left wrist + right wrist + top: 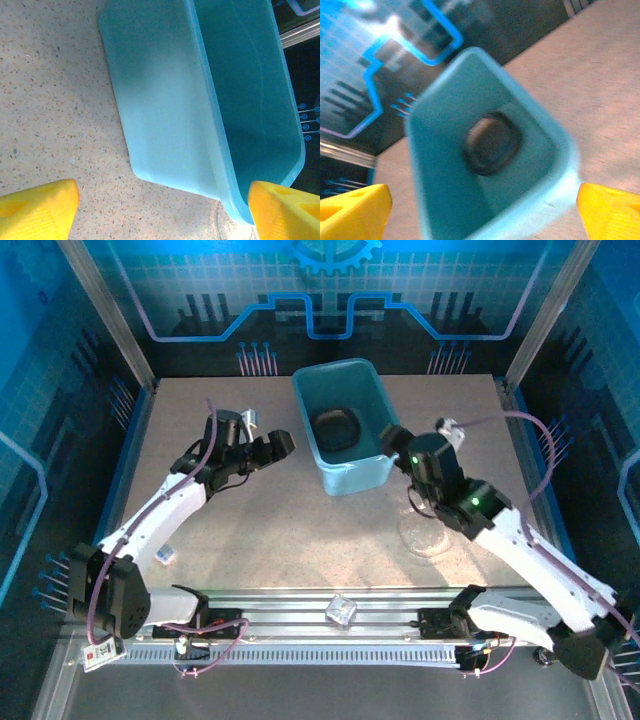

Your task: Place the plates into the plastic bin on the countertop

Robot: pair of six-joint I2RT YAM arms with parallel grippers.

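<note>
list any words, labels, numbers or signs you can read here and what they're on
No text here can be read.
white tag by the left arm's base: some print and a red mark, too small to read.
gear graphic and circuit lines on the back wall: a picture only, no words.
plastic bin: no label or marking on the sides in view.

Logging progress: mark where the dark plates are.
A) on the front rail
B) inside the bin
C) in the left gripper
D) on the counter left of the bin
B: the dark plates lie on the floor of the blue bin.
</note>
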